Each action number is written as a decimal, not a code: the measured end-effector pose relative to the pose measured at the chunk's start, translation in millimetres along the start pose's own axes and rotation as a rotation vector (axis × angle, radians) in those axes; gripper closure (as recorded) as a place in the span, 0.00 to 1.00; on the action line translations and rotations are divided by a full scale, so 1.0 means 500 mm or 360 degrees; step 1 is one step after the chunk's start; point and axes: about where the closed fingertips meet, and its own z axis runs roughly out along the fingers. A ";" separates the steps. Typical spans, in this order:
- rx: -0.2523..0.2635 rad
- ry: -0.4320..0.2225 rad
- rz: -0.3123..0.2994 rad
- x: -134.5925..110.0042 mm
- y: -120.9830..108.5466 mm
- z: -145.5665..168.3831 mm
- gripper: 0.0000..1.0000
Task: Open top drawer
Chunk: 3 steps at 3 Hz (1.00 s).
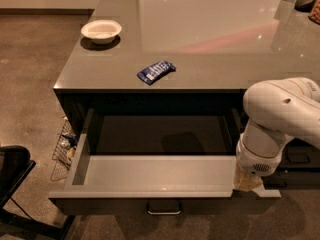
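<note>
The top drawer (150, 174) stands pulled well out from under the grey counter (200, 44), its lighter grey inside showing empty. Its dark front carries a small metal pull (163, 210) at the middle bottom. My gripper (248, 182) sits at the drawer's right front corner, under the white arm (280, 114), which hides most of it.
A white bowl (101, 30) and a blue packet (156, 71) lie on the counter. A wire rack (64, 146) stands on the floor left of the cabinet. A black chair part (12, 169) is at the lower left. Darker drawers (300, 159) lie behind the arm on the right.
</note>
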 end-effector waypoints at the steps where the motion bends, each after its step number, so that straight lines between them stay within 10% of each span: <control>1: 0.0004 -0.0001 0.0000 0.000 0.000 0.001 0.51; 3: 0.0006 0.0002 0.0001 0.002 0.002 0.000 0.05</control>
